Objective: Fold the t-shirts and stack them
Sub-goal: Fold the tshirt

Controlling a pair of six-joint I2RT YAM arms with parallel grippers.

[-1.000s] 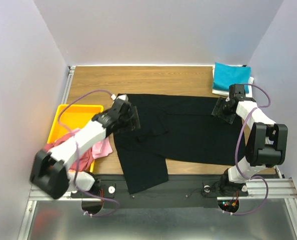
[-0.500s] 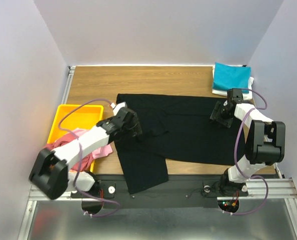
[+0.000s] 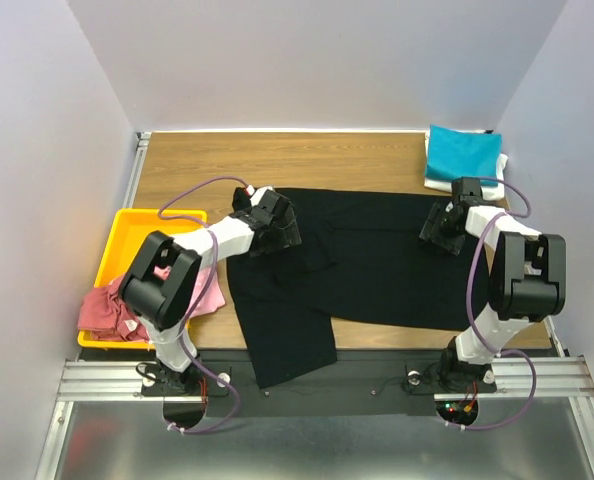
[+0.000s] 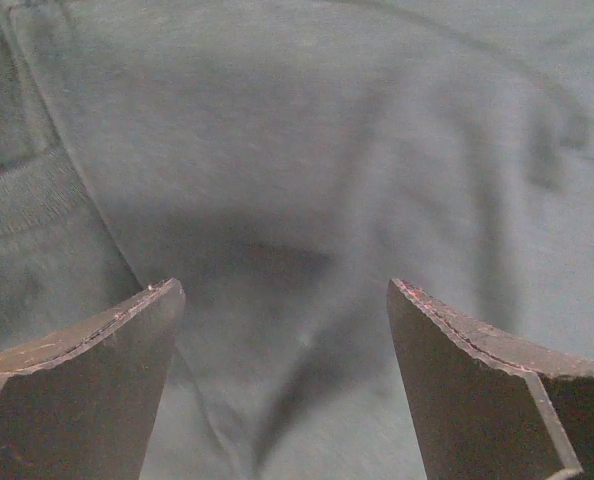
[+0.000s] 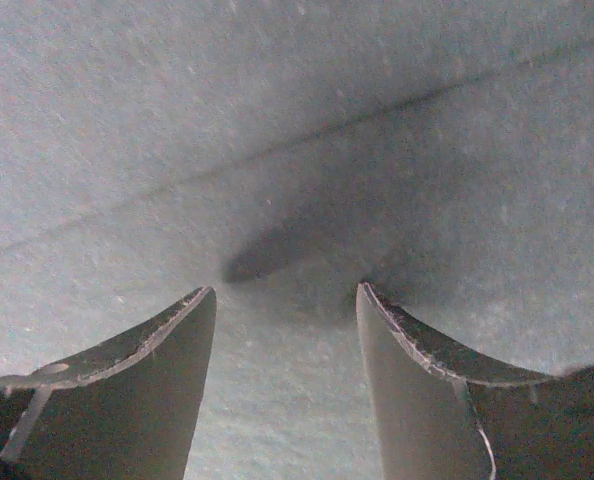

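A large black t-shirt [image 3: 377, 265] lies spread flat across the table, one part hanging over the near edge. My left gripper [image 3: 278, 234] hovers open over its upper left part; in the left wrist view the left gripper [image 4: 285, 300] has only black cloth [image 4: 307, 150] and a ribbed collar edge [image 4: 22, 200] below it. My right gripper [image 3: 437, 229] is open low over the shirt's right edge. In the right wrist view the right gripper [image 5: 285, 295] has its tips close to the cloth [image 5: 277, 120], nothing pinched. A folded teal t-shirt [image 3: 462, 152] rests on a white one [image 3: 438, 184] at the back right.
A yellow tray [image 3: 127, 235] sits at the left edge, holding a dusty red shirt [image 3: 105, 310]; a pink shirt [image 3: 209, 296] spills over its right rim. Bare wood [image 3: 277, 160] lies behind the black shirt. Walls close in on both sides.
The left arm has swung its gripper away from me and rightward over the black shirt's upper left, opening slightly wider. The right gripper has lowered slightly.
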